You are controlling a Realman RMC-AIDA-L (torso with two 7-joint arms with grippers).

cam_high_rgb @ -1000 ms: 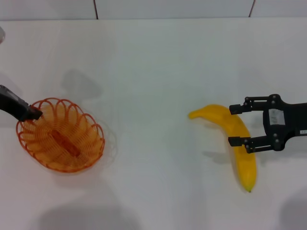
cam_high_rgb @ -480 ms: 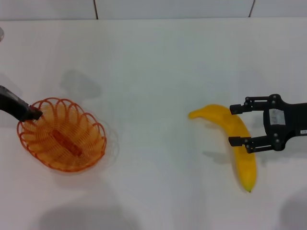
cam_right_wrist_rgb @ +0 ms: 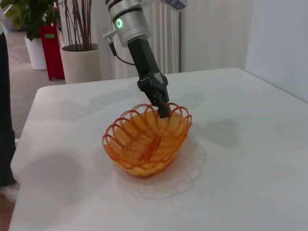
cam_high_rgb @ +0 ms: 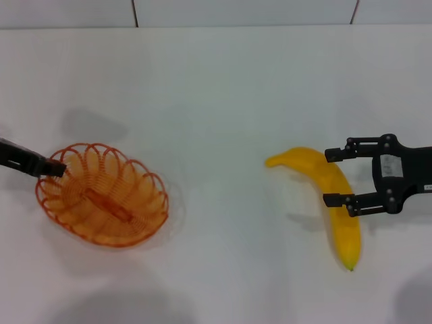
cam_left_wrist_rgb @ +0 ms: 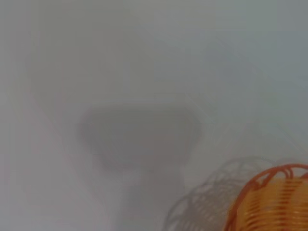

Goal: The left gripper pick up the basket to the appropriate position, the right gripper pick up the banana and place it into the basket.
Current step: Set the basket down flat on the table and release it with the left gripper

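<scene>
Orange basket is pinched at its rim by my left gripper; I slide it along the table toward the banana, which my right gripper hovers above, open.

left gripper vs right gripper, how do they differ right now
The left gripper is shut on the basket rim, sliding it along the table; the right gripper is open, fingers above the banana, which lies flat. Both are black two-fingered claws.
</scene>
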